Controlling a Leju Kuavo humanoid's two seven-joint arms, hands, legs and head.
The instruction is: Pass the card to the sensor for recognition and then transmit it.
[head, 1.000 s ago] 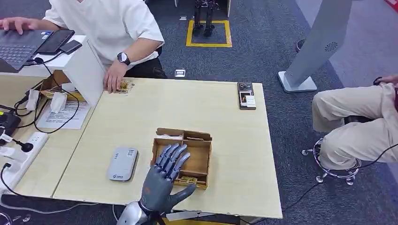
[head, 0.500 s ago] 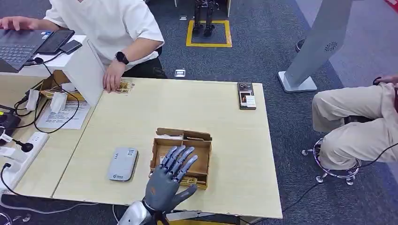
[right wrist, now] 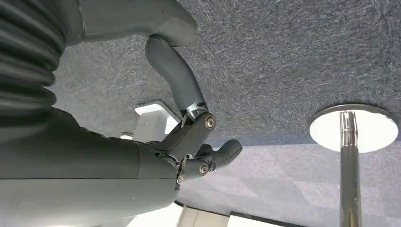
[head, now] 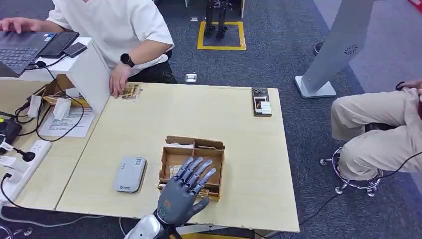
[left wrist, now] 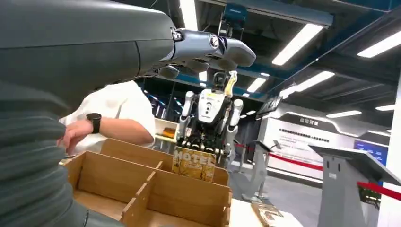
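Observation:
A wooden compartment box (head: 215, 160) sits near the table's front edge. My left hand (head: 183, 193) hovers over its near left part with fingers spread and nothing in them. In the left wrist view the fingers (left wrist: 208, 47) stretch above the box (left wrist: 156, 189), and a gold "HOTEL" card (left wrist: 194, 163) stands upright at its far side. More gold cards (head: 203, 192) lie in the near compartment beside my thumb. The grey-white card sensor (head: 130, 174) lies to the box's left. My right hand (right wrist: 198, 142) hangs above the carpet, fingers curled in on nothing.
A person in a white shirt sits at the far left, one hand (head: 118, 79) on a small stack of cards (head: 132, 91). A dark device (head: 261, 101) lies at the table's far right. Cables and a power strip (head: 22, 159) crowd the left. Another person (head: 378, 129) sits to the right.
My left hand has come down a little and turned, its fingertips swinging right over the box, fingers still spread. The person's hand has edged a little at the card stack.

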